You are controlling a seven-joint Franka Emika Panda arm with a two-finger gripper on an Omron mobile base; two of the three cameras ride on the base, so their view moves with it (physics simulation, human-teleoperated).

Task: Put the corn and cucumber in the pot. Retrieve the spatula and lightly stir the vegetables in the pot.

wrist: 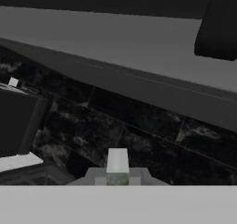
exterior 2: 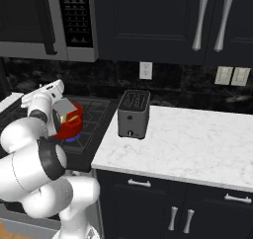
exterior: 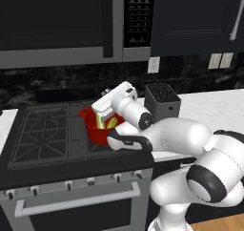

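Observation:
The red pot (exterior: 95,131) (exterior 2: 72,128) stands on the stove's right front burner. Inside it lie the pale-yellow corn (exterior: 113,123) (exterior 2: 73,118) and the light green cucumber (exterior: 101,124) (exterior 2: 63,118). My gripper (exterior: 100,111) (exterior 2: 63,109) (wrist: 117,177) hovers just over the pot's rim, tilted toward the back wall. Its jaws are shut on a thin grey piece, the spatula (wrist: 117,159), which sticks out between the fingertips. The part of the spatula that reaches toward the pot is hidden behind my hand.
A dark toaster (exterior: 162,101) (exterior 2: 133,113) stands on the white marble counter (exterior 2: 197,139) right of the stove (exterior: 43,130). A microwave (exterior: 57,25) hangs low above the burners. The dark backsplash (wrist: 139,126) lies straight ahead of the hand.

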